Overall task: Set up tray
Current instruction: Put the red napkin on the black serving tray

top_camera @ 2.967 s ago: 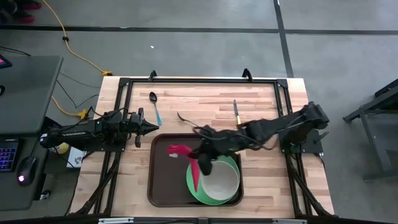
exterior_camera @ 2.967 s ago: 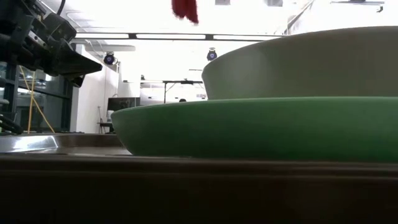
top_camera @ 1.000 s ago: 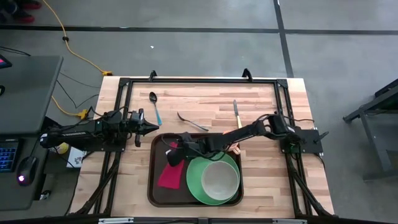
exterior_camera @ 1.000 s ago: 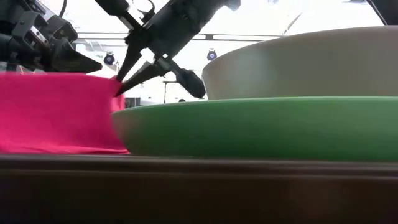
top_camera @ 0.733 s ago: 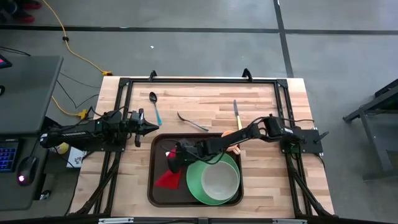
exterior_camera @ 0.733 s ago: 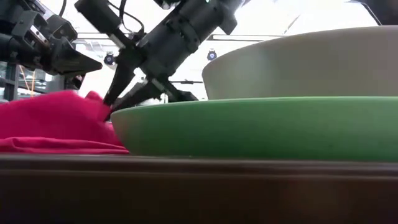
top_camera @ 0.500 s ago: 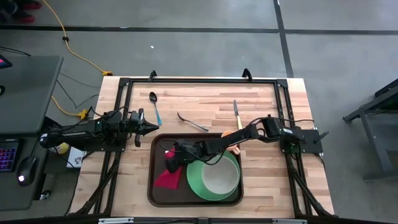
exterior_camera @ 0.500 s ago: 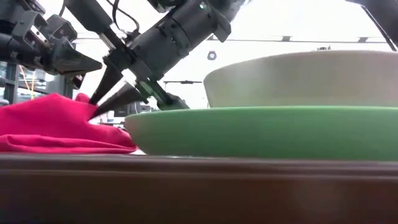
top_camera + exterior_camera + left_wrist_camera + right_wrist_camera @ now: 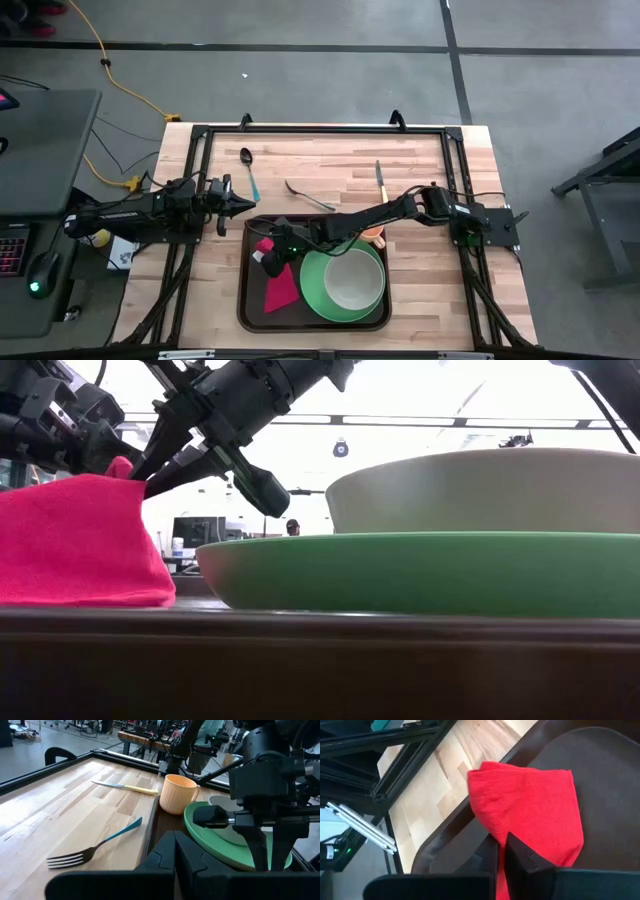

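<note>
- Wooden worktop (image 9: pixel 420 155): left gripper (image 9: pixel 243 206) waits at the left edge just outside the tray, fingers together, holding nothing.
- Spoon (image 9: pixel 248 170), fork (image 9: pixel 306 195) and knife (image 9: pixel 379 181) lie on the worktop toward its far edge, not yet on the tray.
- Tray (image 9: pixel 252 310) sits at the worktop's near edge, centred.
- Red napkin (image 9: pixel 281 290) occupies the tray's left end; right gripper (image 9: pixel 268 250) is clamped on its far corner, laying it down.
- Green plate (image 9: pixel 312 298) carries the bowl (image 9: pixel 350 285) at the tray's right end.
- Orange cup (image 9: pixel 374 235) stands at the tray's far rim; it is on the tray.
- Judgement: plate and bowl placed, napkin nearly set; cutlery remains.
</note>
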Controlling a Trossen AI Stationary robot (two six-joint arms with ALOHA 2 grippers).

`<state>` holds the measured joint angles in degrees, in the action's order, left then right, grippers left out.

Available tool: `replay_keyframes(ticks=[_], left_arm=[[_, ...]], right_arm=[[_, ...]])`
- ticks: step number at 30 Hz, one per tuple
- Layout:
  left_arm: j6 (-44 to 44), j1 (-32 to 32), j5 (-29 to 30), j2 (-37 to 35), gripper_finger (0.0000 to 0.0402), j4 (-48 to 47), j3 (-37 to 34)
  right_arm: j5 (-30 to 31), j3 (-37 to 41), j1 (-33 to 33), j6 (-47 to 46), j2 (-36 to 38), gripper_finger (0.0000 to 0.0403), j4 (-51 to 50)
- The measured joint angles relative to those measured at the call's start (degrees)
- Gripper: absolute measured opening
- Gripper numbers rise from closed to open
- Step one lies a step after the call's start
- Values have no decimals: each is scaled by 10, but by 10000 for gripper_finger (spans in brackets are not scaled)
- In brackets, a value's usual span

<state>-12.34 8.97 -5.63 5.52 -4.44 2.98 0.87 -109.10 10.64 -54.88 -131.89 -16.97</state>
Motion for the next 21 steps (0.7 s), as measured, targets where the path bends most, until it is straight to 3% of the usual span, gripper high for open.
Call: replay_keyframes(ticks=[4,16,21], left_arm=[[0,0,0,0,31,0,0],[0,0,-14,0,31,0,0],[0,0,-14,0,31,0,0]], right_arm=[[-11,2,-6,12,0,25,-4],[-12,3,-9,32,0,166,40],[-15,3,-11,46,0,183,99]])
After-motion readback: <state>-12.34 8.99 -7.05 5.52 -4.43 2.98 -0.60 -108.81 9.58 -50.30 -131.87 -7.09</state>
